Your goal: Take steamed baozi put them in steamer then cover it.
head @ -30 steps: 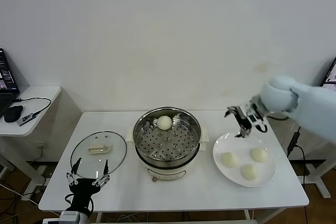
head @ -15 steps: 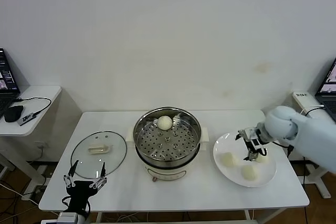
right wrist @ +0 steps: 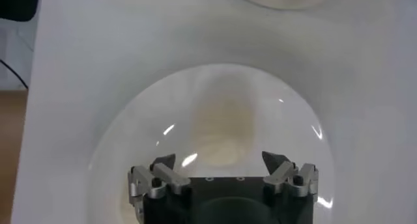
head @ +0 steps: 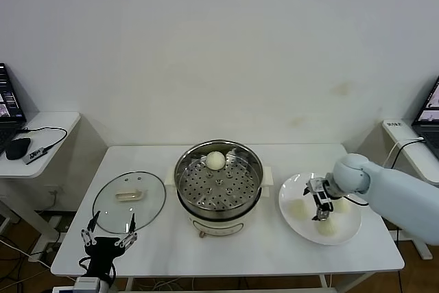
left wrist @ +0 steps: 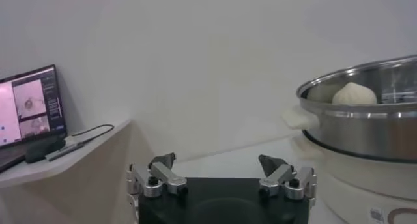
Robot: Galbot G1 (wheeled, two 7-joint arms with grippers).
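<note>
Since a second ago my right claw [head: 322, 203] has swung down from above the far rim of the plate [head: 345, 230] to hover low over the buns on it; jaws wide, nothing gripped. Three steamed baozi sit on the plate: one near the steamer side [head: 297, 208], one at the front [head: 325, 225], one farther right [head: 341, 204], partly hidden behind the claw. Right wrist view shows a pale bun [right wrist: 221, 124] just ahead of the open jaws, so I judge the pick of the second bun is next. One baozi [head: 215, 160] already rests on the perforated tray at the back of the steamer [head: 218, 178], centre of the table [head: 274, 252]; the cover [head: 129, 198] lies flat on the table to the left of the pot, handle up. My left claw [head: 108, 237] idles at the front-left table edge, just in front of the cover, jaws open and empty. Risks: buns are soft and smooth; closing too hard would dent one, closing off-centre would squeeze it sideways across the slick plate; the neighbours lie near, so a spread finger may nudge one toward the rim; descending too far would strike the plate.
</note>
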